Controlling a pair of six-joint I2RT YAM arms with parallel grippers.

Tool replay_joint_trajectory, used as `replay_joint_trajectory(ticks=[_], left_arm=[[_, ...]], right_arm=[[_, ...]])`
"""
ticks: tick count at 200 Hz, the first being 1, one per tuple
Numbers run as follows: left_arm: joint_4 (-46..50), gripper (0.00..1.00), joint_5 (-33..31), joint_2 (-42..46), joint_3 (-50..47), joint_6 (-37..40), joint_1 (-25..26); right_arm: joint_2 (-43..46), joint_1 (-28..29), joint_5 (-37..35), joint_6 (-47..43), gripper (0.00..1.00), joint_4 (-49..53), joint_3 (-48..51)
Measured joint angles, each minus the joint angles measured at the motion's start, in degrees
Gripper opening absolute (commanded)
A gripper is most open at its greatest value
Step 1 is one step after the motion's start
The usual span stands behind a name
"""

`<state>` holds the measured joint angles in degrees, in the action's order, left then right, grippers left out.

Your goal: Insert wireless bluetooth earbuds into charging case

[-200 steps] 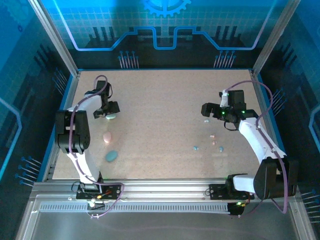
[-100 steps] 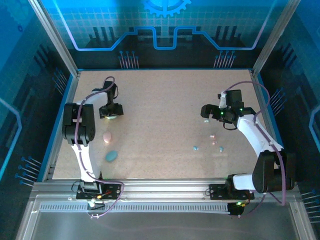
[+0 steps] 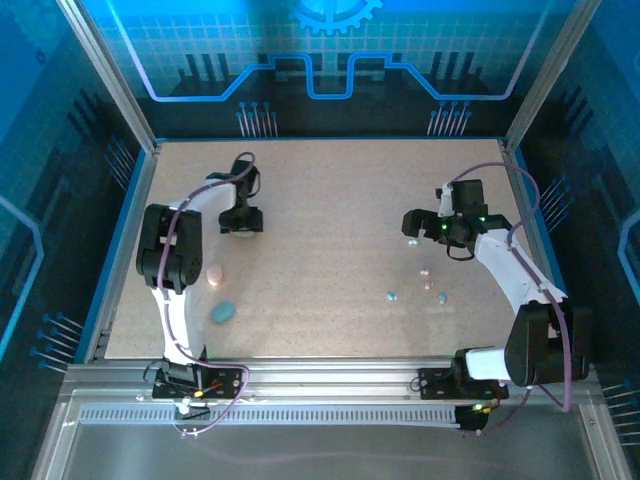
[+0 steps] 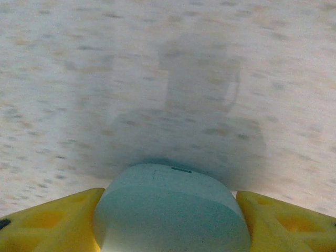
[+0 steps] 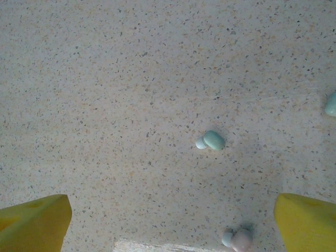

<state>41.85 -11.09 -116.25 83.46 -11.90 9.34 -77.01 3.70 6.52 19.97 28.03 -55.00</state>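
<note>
Pinching mint case [image 4: 170,210], plain at wrist: left gripper [image 3: 243,222].

A speckled beige table [image 3: 330,200] sits inside blue-lit panel walls [image 3: 330,60] framed by aluminium posts [image 3: 105,70].

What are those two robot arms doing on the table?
The left claw grips a pale green charging case between its yellow fingers. The right claw hangs open over the table, with a mint earbud and a pink earbud lying loose under it. A pink case and a teal case sit near the left arm.
</note>
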Motion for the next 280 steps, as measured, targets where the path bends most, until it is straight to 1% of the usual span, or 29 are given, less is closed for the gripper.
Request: replay_joint_trajectory(ticks=[26, 67, 85, 104, 134, 166, 195, 217, 234, 261, 280], left_arm=[[-0.09, 0.64, 2.29, 0.04, 1.44, -2.89, 7.82], [0.11, 0.64, 3.04, -1.55, 6.64, -6.78, 21.55], [0.39, 0.64, 3.04, -2.82, 7.69, -7.98, 26.10], [0.79, 0.64, 3.04, -4.24, 7.85, -9.18, 29.20], [1.53, 0.64, 2.73, -6.34, 7.89, -10.27, 31.52], [1.60, 0.65, 2.32, -6.40, 7.89, -10.73, 32.59], [1.36, 0.75, 2.36, -6.40, 7.76, -11.23, 32.83], [-0.37, 0.81, 2.36, -6.12, 6.51, -11.82, 32.83], [-2.58, 0.86, 2.91, -4.20, 4.28, -11.80, 32.83], [-5.38, 0.90, 3.04, 0.04, 0.39, -11.69, 32.83], [-8.04, 0.92, 3.02, 4.76, -2.62, -11.72, 32.76]], right_arm=[[0.09, 0.00, 0.17, 0.00, 1.00, 0.00, 0.00], [1.57, 0.00, 0.20, -0.02, 1.00, -0.15, 0.35], [3.10, 0.00, 0.20, 0.02, 1.00, -0.59, 1.64], [5.09, 0.00, 0.39, 0.48, 1.00, -2.14, 4.52], [7.37, 0.00, 0.35, 1.95, 1.00, -3.56, 8.57], [8.44, 0.00, 0.13, 3.02, 1.00, -6.36, 9.66], [9.01, 0.00, 0.50, 2.97, 0.99, -11.47, 13.27], [8.98, 0.11, 2.23, 2.54, 0.93, -13.99, 15.45], [8.98, 0.61, 2.99, 1.77, 0.89, -17.14, 16.85], [8.98, 3.23, 4.57, -0.35, 0.82, -22.97, 19.43], [8.13, 5.75, 5.97, -2.60, 0.78, -25.68, 20.15]])
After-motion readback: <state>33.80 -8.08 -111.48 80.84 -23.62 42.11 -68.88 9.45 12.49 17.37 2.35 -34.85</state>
